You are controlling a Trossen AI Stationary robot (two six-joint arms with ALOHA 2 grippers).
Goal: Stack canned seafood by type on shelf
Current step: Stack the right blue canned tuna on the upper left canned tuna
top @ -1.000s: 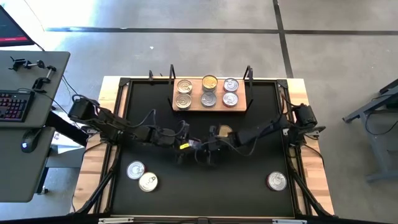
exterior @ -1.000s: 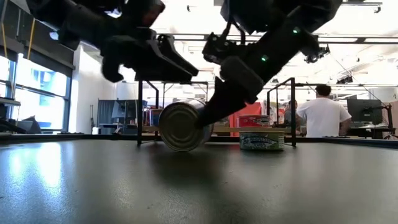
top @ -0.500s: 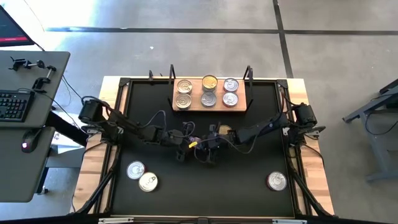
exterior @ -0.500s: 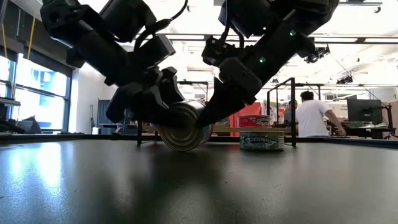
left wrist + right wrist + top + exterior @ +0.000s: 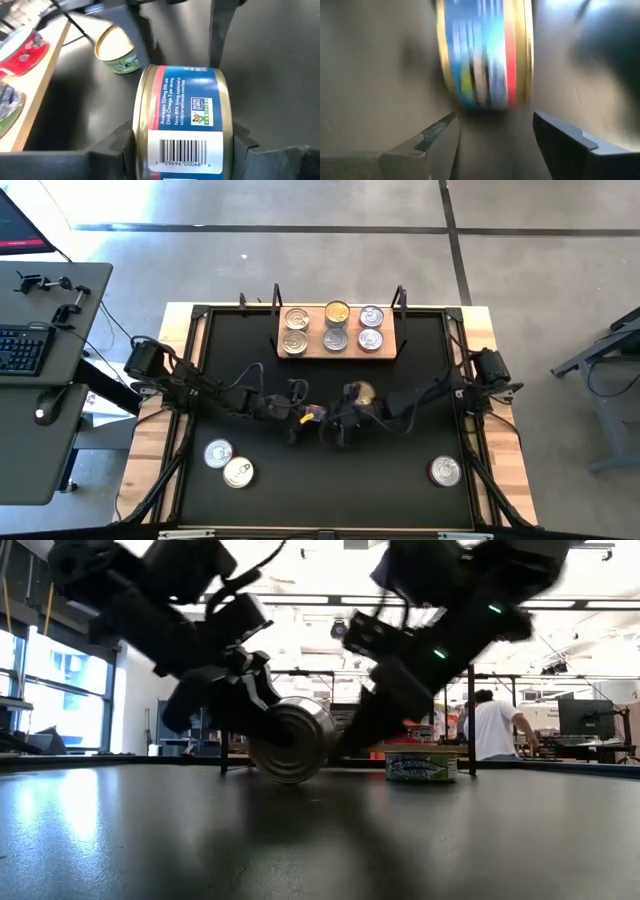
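Black matting carries a blue-labelled tin (image 5: 182,125) on edge, just before the shelf (image 5: 340,348): left gripper (image 5: 182,142) pinches its flat faces, right gripper (image 5: 492,132) spread, facing its rim.

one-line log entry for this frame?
left gripper: shut on blue-label tin, on edge | right gripper: open, beside it | shelf: six tins

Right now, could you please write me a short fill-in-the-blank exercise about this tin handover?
1. The left end effector grips a tin with a ____ label.
2. The right end effector is ____, its fingers clear of that tin.
3. The shelf holds ____ tins.
4. In front of the left arm, ____ silver tins lie on the mat.

Missing: blue; open; six; two
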